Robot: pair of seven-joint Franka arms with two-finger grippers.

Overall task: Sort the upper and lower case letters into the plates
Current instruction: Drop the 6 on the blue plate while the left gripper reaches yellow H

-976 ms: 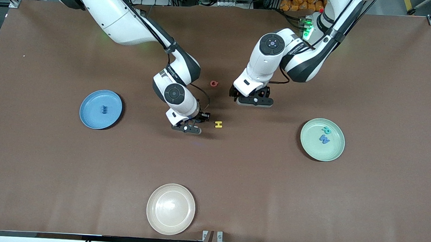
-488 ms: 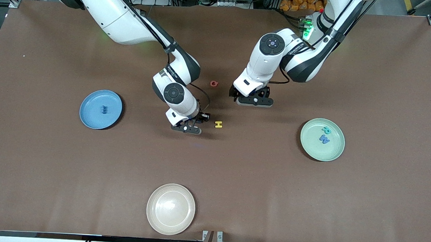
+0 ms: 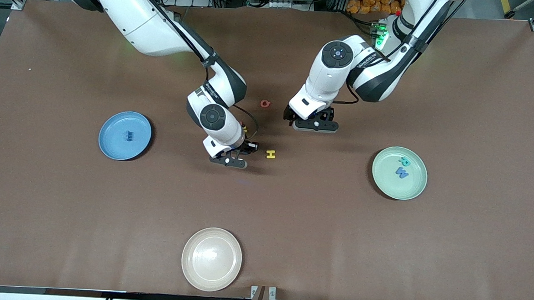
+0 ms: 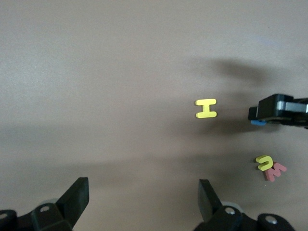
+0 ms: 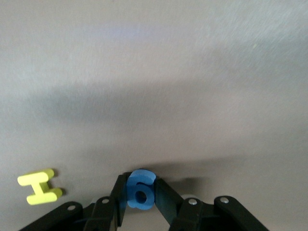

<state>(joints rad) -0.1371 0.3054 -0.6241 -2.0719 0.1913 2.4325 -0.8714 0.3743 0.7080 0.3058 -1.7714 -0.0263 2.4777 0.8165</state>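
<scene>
My right gripper is shut on the blue g, which stands upright between its fingers, low over the table beside the yellow H. The yellow u and red w lie touching each other close by the right arm. The red Q lies near my left gripper, which hangs open over bare table with nothing in it. The mint green plate holds the teal R and blue W. In the sky blue plate lies a dark blue letter.
A cream-white plate stands near the table's front edge, nearest the front camera. The sky blue plate is toward the right arm's end of the brown table, the mint one toward the left arm's end.
The right gripper's jaws have drawn in onto the blue g, and its hand has shifted slightly toward the sky blue plate. The left arm has not moved.
</scene>
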